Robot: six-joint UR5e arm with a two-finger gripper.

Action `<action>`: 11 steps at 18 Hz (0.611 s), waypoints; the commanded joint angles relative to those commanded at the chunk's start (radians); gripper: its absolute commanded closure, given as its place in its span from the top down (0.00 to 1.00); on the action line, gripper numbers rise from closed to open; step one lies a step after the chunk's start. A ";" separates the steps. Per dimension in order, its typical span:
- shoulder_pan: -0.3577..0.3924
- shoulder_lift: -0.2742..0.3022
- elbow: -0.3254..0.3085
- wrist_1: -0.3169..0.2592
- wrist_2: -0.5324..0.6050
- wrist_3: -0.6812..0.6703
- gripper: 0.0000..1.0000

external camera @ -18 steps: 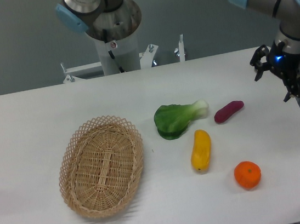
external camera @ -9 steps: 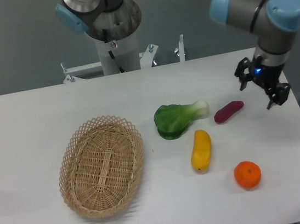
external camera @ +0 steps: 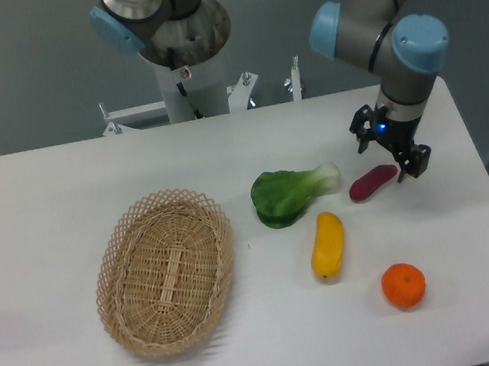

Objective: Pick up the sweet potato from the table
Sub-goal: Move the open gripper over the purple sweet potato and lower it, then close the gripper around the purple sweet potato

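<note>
The sweet potato [external camera: 372, 182] is a small reddish-purple oblong lying on the white table [external camera: 39, 201], right of centre. My gripper [external camera: 392, 154] hangs open and empty just above and to the right of the sweet potato's right end, its fingers [external camera: 361, 139] spread on either side. It holds nothing.
A green leafy vegetable [external camera: 287, 193] lies left of the sweet potato. A yellow oblong vegetable [external camera: 327, 245] lies below it, and a round orange fruit [external camera: 403, 286] sits nearer the front right. A wicker basket [external camera: 165, 271] stands at the left. The arm's base post [external camera: 186, 78] rises behind the table.
The gripper has moved left from near the table's right edge to just over the sweet potato's right end. The objects on the table have not moved.
</note>
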 joint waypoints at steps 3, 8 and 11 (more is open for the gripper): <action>0.000 -0.014 -0.011 0.017 0.008 0.002 1.00; -0.002 -0.037 -0.015 0.055 0.021 0.014 1.00; 0.000 -0.043 -0.028 0.060 0.028 0.014 1.00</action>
